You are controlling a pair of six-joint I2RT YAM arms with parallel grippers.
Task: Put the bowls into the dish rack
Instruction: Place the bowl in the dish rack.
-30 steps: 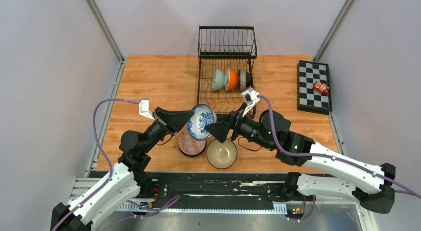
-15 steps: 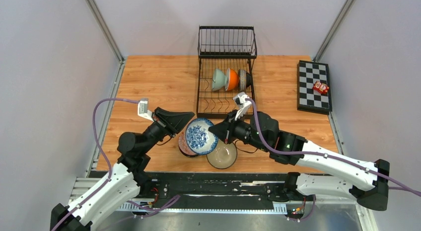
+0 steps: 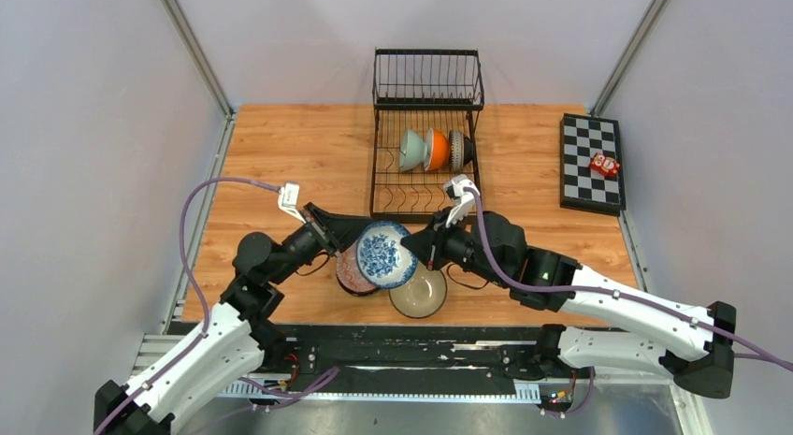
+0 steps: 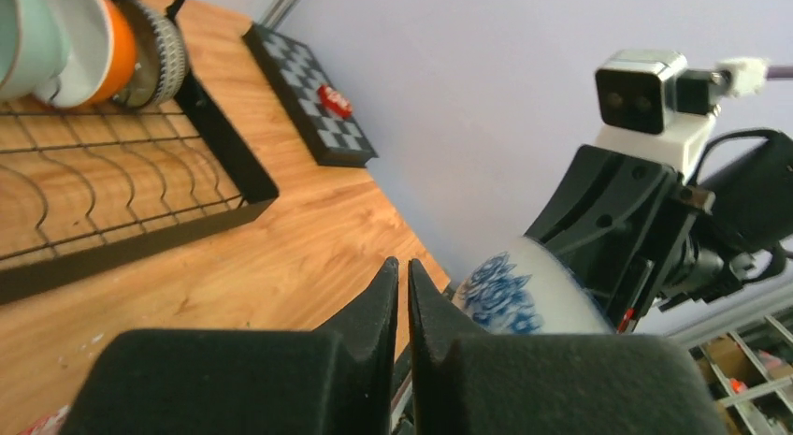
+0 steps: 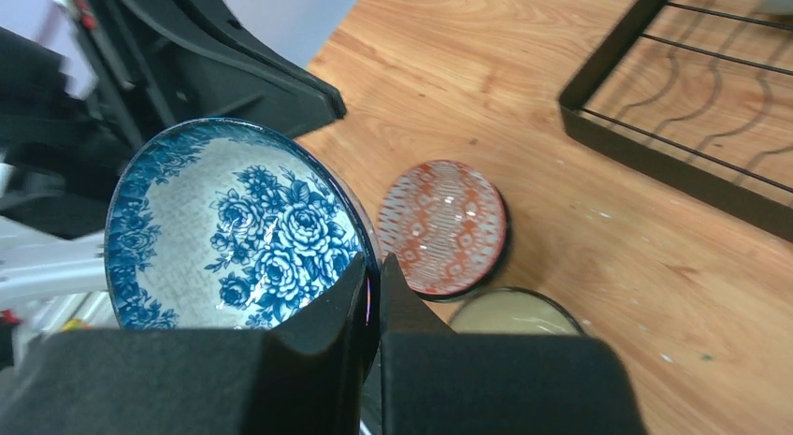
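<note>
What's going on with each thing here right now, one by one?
Blue floral bowl: in the air, tilted, held by the right gripper only.
Left gripper: nearly shut, empty.
Right gripper: shut on that bowl.
Red patterned bowl: upright on the table.
Cream bowl: upright on the table.
Three racked bowls: standing on edge in the dish rack.
</note>
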